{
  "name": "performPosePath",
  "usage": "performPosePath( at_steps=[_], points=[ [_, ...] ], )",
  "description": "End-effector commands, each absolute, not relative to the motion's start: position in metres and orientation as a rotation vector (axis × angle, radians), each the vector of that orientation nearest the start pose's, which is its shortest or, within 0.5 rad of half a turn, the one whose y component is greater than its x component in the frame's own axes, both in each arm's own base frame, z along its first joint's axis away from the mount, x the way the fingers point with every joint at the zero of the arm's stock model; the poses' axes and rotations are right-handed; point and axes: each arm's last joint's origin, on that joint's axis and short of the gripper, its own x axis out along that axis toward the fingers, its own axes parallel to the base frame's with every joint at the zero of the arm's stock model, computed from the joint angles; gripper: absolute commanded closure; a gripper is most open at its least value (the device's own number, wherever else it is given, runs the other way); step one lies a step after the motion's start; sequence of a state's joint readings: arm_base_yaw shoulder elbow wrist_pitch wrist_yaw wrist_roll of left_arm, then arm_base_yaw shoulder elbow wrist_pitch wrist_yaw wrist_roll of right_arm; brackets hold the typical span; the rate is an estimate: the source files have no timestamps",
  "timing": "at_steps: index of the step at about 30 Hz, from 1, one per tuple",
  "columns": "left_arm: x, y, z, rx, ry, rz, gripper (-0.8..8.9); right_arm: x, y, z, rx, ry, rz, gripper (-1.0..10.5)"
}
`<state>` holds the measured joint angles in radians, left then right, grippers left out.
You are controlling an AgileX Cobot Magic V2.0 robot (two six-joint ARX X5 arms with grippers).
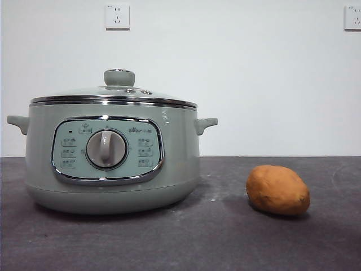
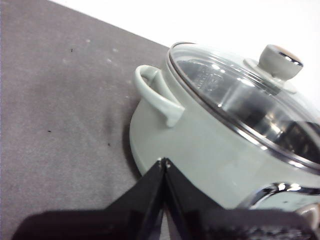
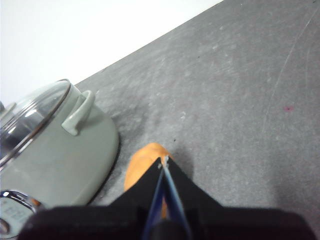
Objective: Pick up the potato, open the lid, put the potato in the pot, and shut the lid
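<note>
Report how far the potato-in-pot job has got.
Nothing is done yet: the potato lies on the table beside the pot, and the lid is on. The right end effector, shut, is above the potato; the left end effector, shut, is near the pot. Every step remains.

pot (image 1: 180,147): glossy smooth sage-green shell, chrome-framed panel | lid (image 1: 113,94): clear glass, chrome rim, glossy knob | potato (image 1: 278,190): matt, rough orange-brown skin | surface (image 1: 225,237): dark grey, matt, faintly scuffed

A plain white wall (image 1: 237,79) with two power sockets (image 1: 117,16) rises behind the dark grey table (image 1: 186,237).
</note>
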<state>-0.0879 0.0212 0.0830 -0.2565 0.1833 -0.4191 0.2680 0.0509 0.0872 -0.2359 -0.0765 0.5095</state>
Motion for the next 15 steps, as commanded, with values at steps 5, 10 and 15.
performPosePath(
  at_steps=[5,10,15],
  points=[
    [0.086,-0.013,0.209,-0.419,0.206,-0.24,8.21,0.094,0.028,0.207,0.412,0.266,0.293,9.6],
    [0.088,-0.014,0.244,-0.377,0.188,-0.294,8.21,0.105,0.031,0.243,0.357,0.274,0.298,9.6],
    [0.097,-0.017,0.274,-0.347,0.218,-0.348,8.21,0.119,0.035,0.275,0.349,0.304,0.297,9.5]
  ],
)
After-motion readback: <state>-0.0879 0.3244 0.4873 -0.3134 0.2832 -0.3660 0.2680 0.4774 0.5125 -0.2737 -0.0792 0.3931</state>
